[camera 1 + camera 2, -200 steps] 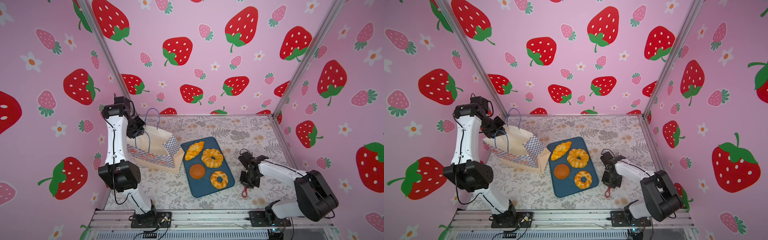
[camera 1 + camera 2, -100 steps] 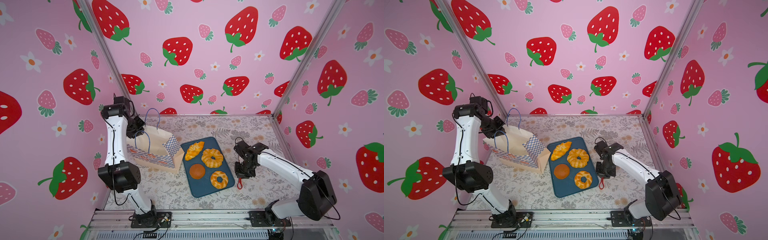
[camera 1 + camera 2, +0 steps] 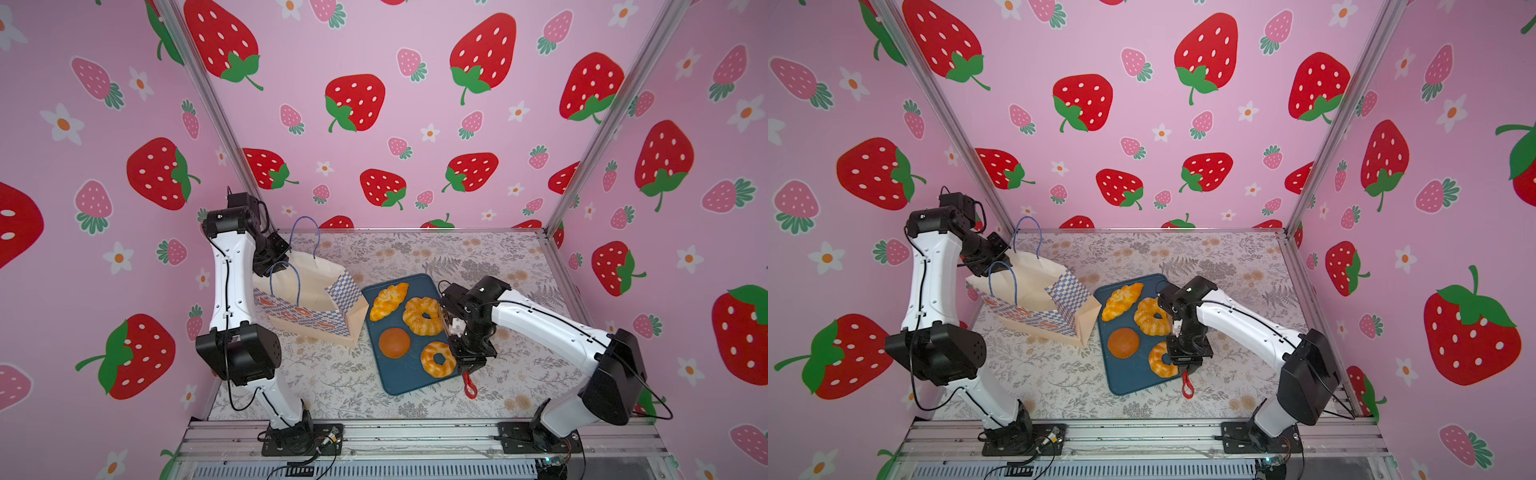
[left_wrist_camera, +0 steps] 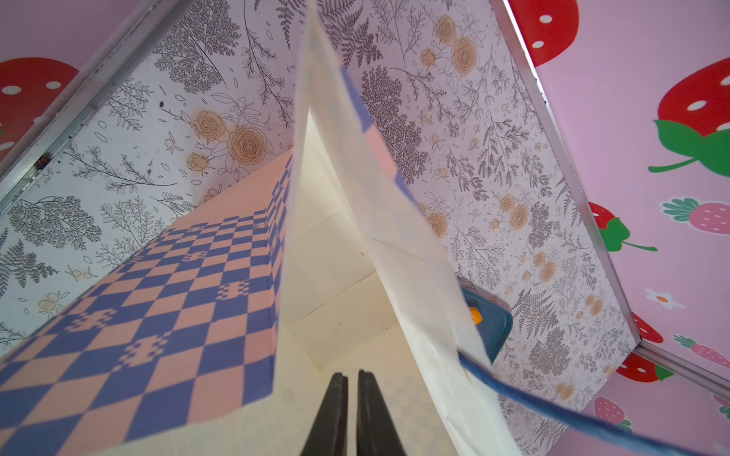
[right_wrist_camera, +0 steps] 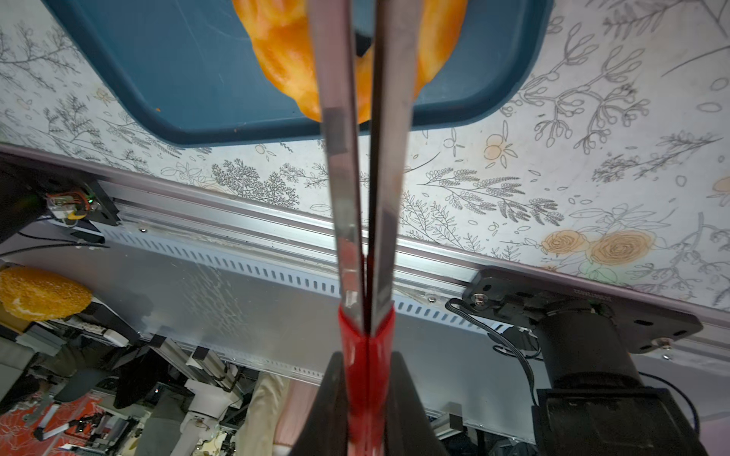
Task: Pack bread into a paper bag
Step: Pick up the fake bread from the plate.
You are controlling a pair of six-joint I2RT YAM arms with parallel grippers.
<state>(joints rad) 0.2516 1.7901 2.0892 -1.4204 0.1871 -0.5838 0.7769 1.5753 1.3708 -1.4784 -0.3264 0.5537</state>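
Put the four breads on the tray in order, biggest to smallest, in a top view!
1. Big twisted ring
2. Croissant, nearly as big
3. Small twisted ring
4. Round bun, close to the small ring, so unsure

Tilted cream checkered-band paper bag [image 3: 1034, 286] beside dark blue tray [image 3: 1125, 384], golden croissant [image 3: 1121, 300], larger golden twisted ring [image 3: 1147, 321], round brown bun [image 3: 1123, 342], smaller golden twisted ring [image 3: 1158, 362] on it (none packed), right gripper [image 3: 1185, 368] clasping red-handled tool [image 3: 1187, 386] over the smaller ring's edge.
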